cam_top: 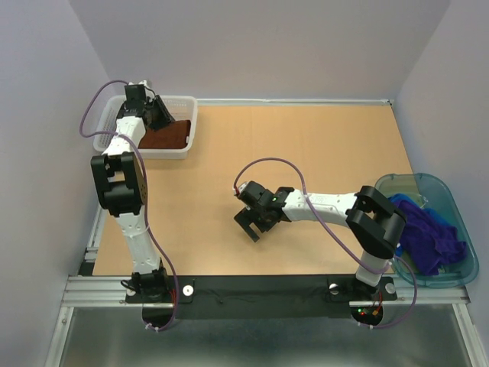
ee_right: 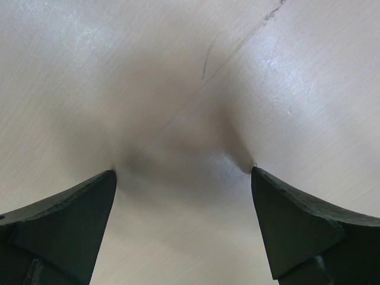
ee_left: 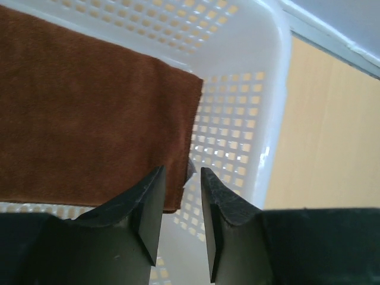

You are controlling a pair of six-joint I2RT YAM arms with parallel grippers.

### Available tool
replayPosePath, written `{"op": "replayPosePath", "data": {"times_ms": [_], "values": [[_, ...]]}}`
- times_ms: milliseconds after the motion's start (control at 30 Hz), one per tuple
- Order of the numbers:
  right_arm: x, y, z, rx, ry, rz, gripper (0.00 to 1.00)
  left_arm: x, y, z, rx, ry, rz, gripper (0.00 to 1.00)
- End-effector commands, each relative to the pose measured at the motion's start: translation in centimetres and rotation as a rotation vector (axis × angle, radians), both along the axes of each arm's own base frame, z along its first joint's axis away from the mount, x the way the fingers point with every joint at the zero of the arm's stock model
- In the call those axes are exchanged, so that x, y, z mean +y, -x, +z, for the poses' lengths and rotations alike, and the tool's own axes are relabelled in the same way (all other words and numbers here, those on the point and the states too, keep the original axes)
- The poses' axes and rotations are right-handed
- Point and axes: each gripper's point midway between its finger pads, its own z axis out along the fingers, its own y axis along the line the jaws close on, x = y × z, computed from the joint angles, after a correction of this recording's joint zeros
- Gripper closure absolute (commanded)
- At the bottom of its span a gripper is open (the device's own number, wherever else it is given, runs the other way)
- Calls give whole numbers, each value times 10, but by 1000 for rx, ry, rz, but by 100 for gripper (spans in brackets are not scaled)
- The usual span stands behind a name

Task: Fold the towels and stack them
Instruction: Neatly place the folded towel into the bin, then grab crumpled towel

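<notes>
**Ana:** Closest to the lens, what is sitting there?

**Ben:** Two arm bases are sitting on a black rail (cam_top: 260,289), much nearer to us than the white basket (cam_top: 186,101).

**Ana:** And starting from the left?

**Ben:** The left gripper (cam_top: 155,115) is hanging directly over the basket and pointing down into it. The rust-brown towel (cam_top: 168,136) is lying flat inside the basket, covering much of its floor. In the wrist view, one corner of that towel is showing just below the black fingers (ee_left: 148,208), against the basket's perforated wall.

**Ana:** Is that gripper holding the towel?

**Ben:** It is not looking that way. Its jaws are standing almost together, with only a narrow slit between them, and no cloth is being pinched.

**Ana:** What is happening farther right?

**Ben:** The right gripper (cam_top: 250,229) is hovering well to the right of the basket and nearer to us, close above the bare wooden table (cam_top: 321,145). Its jaws are spread wide and are gripping nothing. Only wood grain and shadow are showing between them.

**Ana:** Where are the other towels?

**Ben:** Far to the right of the basket, a teal plastic tub (cam_top: 416,177) is sitting. The dark purple towel (cam_top: 432,237) is lying crumpled inside it. The bright blue towel (cam_top: 401,202) is peeking out beside the purple one, bunched up in the same way.
</notes>
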Motion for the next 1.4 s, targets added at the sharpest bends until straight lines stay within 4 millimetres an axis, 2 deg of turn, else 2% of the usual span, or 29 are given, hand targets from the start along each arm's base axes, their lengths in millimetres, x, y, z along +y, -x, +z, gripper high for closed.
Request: {"op": "replayPosePath", "data": {"times_ms": [0,67,133,200,267,300,333,367,400,433,467,500,533,567,600,633,667,700,733,800,833,900,933,1000,1033,1133,1200,1267,1367], "values": [[2,-6,13,-48,-28,-12,0,15,-7,-6,16,-122,38,60],[0,-11,14,-71,-19,-37,0,11,-7,-17,41,-126,30,61],[-7,-20,19,-114,-4,-75,0,2,-4,-18,51,-124,13,61],[-15,-34,27,-132,-20,-136,0,-1,1,-8,38,-131,15,61],[-21,-47,40,-163,-46,-191,0,-1,6,7,14,-148,25,61],[-26,-54,45,-180,-51,-215,1,0,13,26,-17,-165,27,61],[-37,-68,54,-219,-43,-265,1,4,17,36,-32,-187,46,61],[-43,-76,68,-251,-60,-293,1,5,26,55,-64,-202,56,61],[-51,-82,77,-271,-59,-322,1,7,32,66,-80,-217,64,60],[-68,-97,89,-308,-57,-390,1,10,43,92,-126,-247,81,60],[-81,-105,99,-334,-56,-435,1,11,50,100,-141,-260,89,60],[-97,-109,116,-369,-63,-480,1,6,62,96,-130,-269,84,60],[-125,-121,127,-410,-39,-567,1,3,70,101,-141,-280,85,60],[-140,-126,139,-441,-44,-617,1,2,88,108,-155,-290,83,59],[-155,-130,149,-462,-42,-661,1,-18,98,109,-166,-293,44,59],[-187,-133,164,-495,-36,-744,2,-25,107,111,-179,-298,30,58],[-203,-134,173,-512,-39,-793,2,-36,122,124,-220,-299,4,57],[-219,-132,177,-517,-26,-836,2,-50,135,108,-197,-318,-22,57],[-252,-132,190,-546,-20,-928,2,-58,144,105,-199,-328,-34,57],[-284,-127,196,-553,0,-1018,3,-73,169,96,-204,-334,-88,56],[-313,-119,200,-553,26,-1097,3,-90,179,93,-213,-324,-137,56],[-337,-110,201,-548,42,-1175,3,-103,202,80,-216,-307,-198,55],[-356,-101,200,-540,46,-1253,3,-116,208,79,-243,-294,-238,55],[-374,-91,196,-529,42,-1333,3,-127,224,69,-273,-269,-287,53],[-389,-83,189,-512,41,-1398,3,-137,232,65,-283,-263,-327,53],[-412,-68,177,-481,3,-1531,5,-146,245,52,-304,-259,-370,49],[-417,-63,156,-414,-16,-1592,7,-149,253,39,-302,-263,-394,46],[-427,-55,137,-375,-25,-1668,9,-150,252,38,-322,-256,-391,43],[-436,-53,123,-377,-47,-1728,18,-144,250,36,-315,-280,-364,39]]}}
